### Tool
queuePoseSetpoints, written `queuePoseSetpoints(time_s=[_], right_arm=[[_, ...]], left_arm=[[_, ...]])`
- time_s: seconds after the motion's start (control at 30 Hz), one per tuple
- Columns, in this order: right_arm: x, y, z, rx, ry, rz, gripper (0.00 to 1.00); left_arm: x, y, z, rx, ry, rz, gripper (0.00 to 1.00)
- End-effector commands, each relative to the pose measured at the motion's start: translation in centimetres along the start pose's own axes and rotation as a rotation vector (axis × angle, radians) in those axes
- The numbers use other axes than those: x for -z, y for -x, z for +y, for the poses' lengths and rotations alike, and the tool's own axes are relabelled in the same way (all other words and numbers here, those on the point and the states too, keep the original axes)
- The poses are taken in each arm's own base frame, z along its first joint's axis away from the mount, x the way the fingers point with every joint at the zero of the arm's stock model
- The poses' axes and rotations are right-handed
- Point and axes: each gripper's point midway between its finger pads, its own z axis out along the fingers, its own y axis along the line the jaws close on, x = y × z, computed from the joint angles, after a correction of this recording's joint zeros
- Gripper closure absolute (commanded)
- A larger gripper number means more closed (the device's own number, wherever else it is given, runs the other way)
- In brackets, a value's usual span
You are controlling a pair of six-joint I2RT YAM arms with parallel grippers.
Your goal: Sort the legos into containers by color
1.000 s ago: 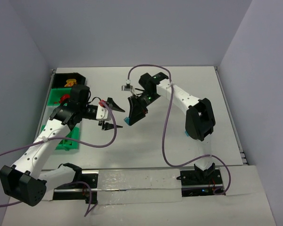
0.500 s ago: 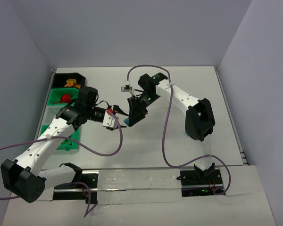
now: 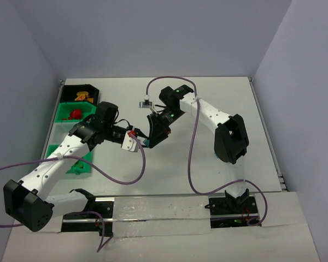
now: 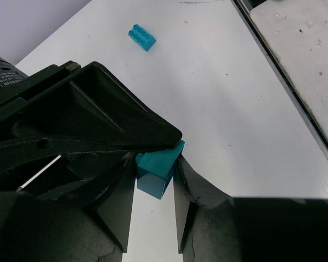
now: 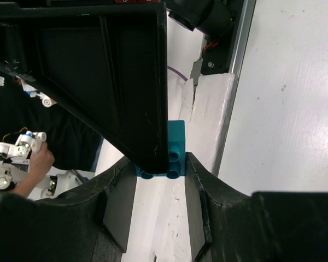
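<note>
Left jaws — tighter, on teal brick (image 4: pixel 156 170)

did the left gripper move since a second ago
Yes. The left gripper moved right, away from the green bins, up to the right gripper and its teal brick.

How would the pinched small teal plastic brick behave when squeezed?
Probably stiff: the small teal plastic brick shows crisp edges while gripped. Likely light: tiny beside the left gripper. Flat-sided, so unlikely to roll; glossy, maybe slippery.
</note>
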Motion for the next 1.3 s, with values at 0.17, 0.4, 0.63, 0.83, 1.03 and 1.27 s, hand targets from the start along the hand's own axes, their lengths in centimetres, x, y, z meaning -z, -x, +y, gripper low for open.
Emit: queuePoseSetpoints(time_s=[0.17, 0.4, 0.63, 0.83, 1.03, 1.27], right_arm=[[0.4, 0.3, 3.2, -0.042, 0.007, 0.007, 0.33], [5.1, 3.0, 0.9, -0.042, -0.135, -0.089, 0.15], [13.7, 5.3, -4.5, -0.050, -0.657, -0.293, 0.10], [19.0, 3.0, -7.1, -0.111, -0.925, -0.326, 0.10], [22.3, -1.1, -9.1, -0.128, -1.181, -0.266, 0.10], [23.9, -4.9, -9.8, -0.173, -1.311, -0.225, 0.10]], left_arm=[[0.7, 0.2, -1.4, 0.015, -0.010, 0.044, 0.99], [3.0, -1.6, -4.3, 0.222, 0.092, 0.143, 1.00], [9.4, -7.8, -2.3, 0.746, 0.520, 0.399, 1.00], [20.1, -14.7, -1.0, 1.012, 0.973, 0.576, 1.00], [29.9, -19.8, -0.5, 1.132, 1.328, 0.738, 1.00], [34.0, -24.7, 0.5, 1.200, 1.408, 0.852, 1.00]])
